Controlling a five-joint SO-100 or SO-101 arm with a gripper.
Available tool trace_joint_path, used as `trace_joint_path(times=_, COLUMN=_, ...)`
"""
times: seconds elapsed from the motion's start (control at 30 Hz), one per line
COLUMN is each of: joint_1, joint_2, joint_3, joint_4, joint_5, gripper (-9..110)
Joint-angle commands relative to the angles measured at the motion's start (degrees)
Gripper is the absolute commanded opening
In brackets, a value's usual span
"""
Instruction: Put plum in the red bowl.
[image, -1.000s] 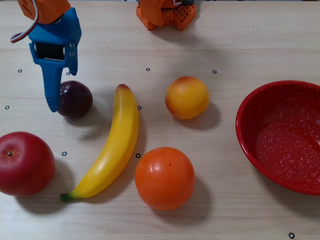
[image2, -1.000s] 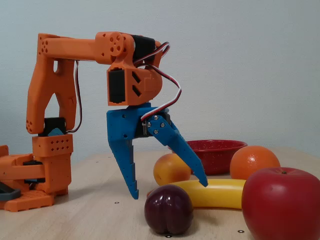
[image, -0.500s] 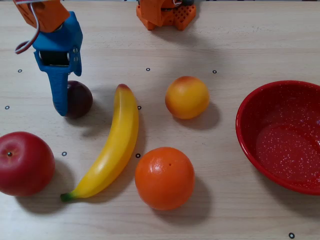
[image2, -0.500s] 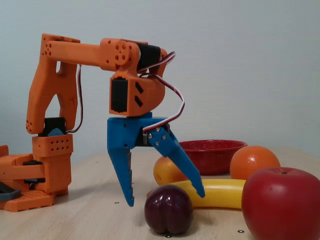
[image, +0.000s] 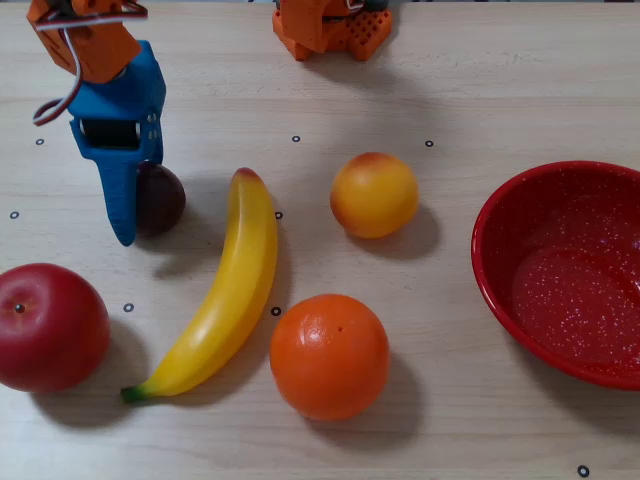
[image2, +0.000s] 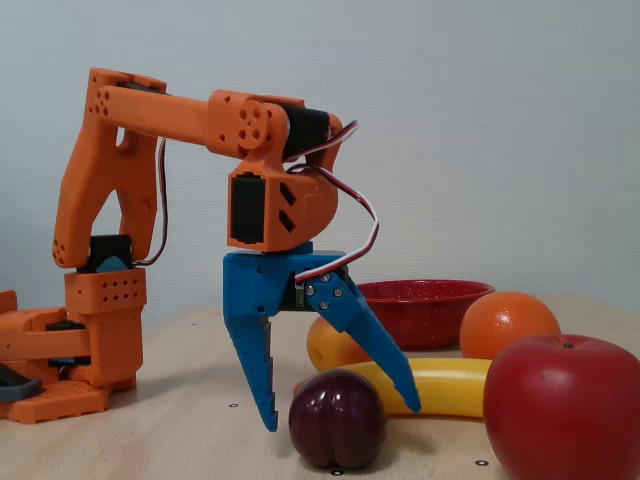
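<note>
Wood table (image: 500, 80): jaws spread, seemingly straddling plum (image: 160, 198).

Pale wood-grain tabletop (image: 500, 90) dotted with small black ring markers, backed by a plain, evenly lit light grey-blue wall (image2: 480, 120).
</note>
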Motion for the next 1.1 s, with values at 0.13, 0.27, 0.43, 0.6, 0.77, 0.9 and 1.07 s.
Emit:
trace_joint_path(times=0.13, joint_1=-2.90, joint_2=1.49, joint_3=-3.87, joint_4=-1.76, joint_5=-1.41, gripper=44)
trace_joint_path(times=0.27, joint_1=-3.08, joint_2=0.97, joint_3=-3.60, joint_4=-2.20, joint_5=-1.41, gripper=43)
trace_joint_path(times=0.43, joint_1=-3.43, joint_2=0.53, joint_3=-3.43, joint_4=-2.81, joint_5=-1.41, gripper=43)
trace_joint_path(times=0.6, joint_1=-3.69, joint_2=0.18, joint_3=-3.34, joint_4=-2.99, joint_5=-1.58, gripper=43)
trace_joint_path(times=0.77, joint_1=-4.04, joint_2=0.00, joint_3=-2.99, joint_4=-3.87, joint_5=-1.58, gripper=43)
trace_joint_path(times=0.9, joint_1=-4.13, joint_2=-0.18, joint_3=-2.90, joint_4=-4.22, joint_5=-1.58, gripper=42)
trace_joint_path(times=1.07, joint_1=-4.13, joint_2=-0.44, joint_3=-2.90, joint_4=-4.31, joint_5=-1.58, gripper=42)
